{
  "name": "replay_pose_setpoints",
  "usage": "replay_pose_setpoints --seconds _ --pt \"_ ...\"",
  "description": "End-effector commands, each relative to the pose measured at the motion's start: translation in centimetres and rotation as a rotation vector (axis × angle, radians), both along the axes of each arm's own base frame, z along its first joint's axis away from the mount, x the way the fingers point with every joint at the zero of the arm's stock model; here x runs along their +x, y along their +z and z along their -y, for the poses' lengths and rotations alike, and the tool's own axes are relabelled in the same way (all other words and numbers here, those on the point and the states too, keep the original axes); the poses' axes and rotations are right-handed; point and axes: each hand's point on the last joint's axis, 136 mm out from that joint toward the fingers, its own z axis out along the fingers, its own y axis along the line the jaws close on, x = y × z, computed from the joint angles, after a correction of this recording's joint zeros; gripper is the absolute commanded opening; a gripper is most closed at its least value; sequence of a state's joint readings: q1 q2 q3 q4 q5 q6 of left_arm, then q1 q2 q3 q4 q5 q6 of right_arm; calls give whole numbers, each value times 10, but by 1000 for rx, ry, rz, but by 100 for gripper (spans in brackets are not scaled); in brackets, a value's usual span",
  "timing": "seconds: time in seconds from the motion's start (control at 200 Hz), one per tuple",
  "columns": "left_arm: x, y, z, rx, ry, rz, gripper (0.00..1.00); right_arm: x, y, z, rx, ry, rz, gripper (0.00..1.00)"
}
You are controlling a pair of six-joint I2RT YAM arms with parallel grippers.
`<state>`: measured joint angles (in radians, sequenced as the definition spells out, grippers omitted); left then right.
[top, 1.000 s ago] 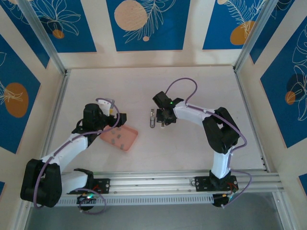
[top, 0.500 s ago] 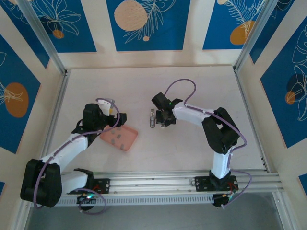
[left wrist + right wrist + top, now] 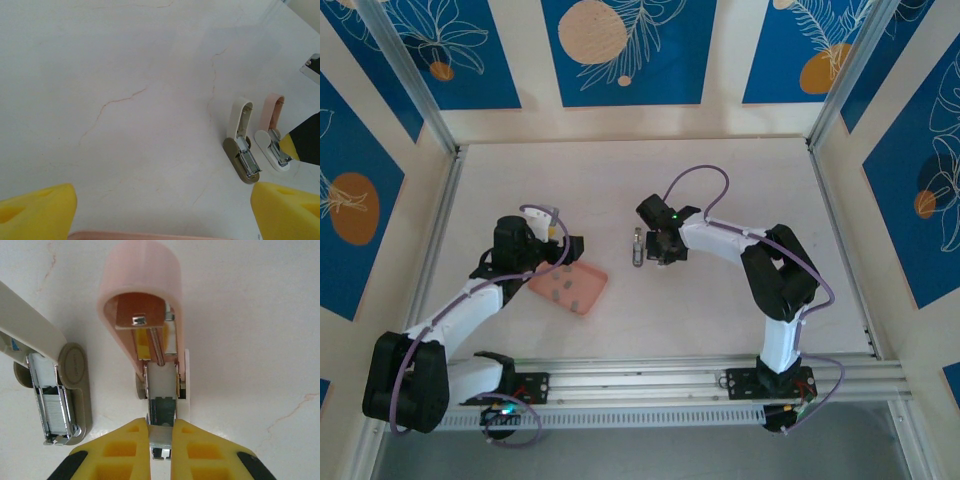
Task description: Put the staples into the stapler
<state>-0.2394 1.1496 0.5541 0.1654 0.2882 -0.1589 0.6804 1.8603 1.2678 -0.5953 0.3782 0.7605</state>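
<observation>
Right gripper (image 3: 161, 437) clenches a staple strip at the magazine of the pink stapler (image 3: 142, 290) (beige stapler (image 3: 75, 365) just beside). Left gripper (image 3: 161, 202) hangs released over the salmon tray (image 3: 596, 277), at its far edge.

On desk (image 3: 720, 170): salmon-pink flat plastic tray (image 3: 592, 280) left of centre, toward near edge. Small dark-grey metal staple strips (image 3: 560, 292) in tray. Beige plastic mini stapler (image 3: 637, 248) near desk centre, right of tray, well apart. Pale-pink plastic mini stapler (image 3: 150, 315) just beside it on right, not touching.
</observation>
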Motion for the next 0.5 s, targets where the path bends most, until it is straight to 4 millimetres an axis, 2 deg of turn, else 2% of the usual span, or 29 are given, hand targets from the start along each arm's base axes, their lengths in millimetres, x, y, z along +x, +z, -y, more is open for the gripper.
replay_pose_setpoints --seconds 0.0,0.125,0.495 --pt "4 8 2 -18 -15 21 90 -4 -4 5 -30 -17 -18 14" --pt "4 8 2 -18 -14 23 90 -5 -3 7 -40 -18 -17 14" --pt "4 13 6 -46 -28 31 90 9 28 -2 15 56 108 14"
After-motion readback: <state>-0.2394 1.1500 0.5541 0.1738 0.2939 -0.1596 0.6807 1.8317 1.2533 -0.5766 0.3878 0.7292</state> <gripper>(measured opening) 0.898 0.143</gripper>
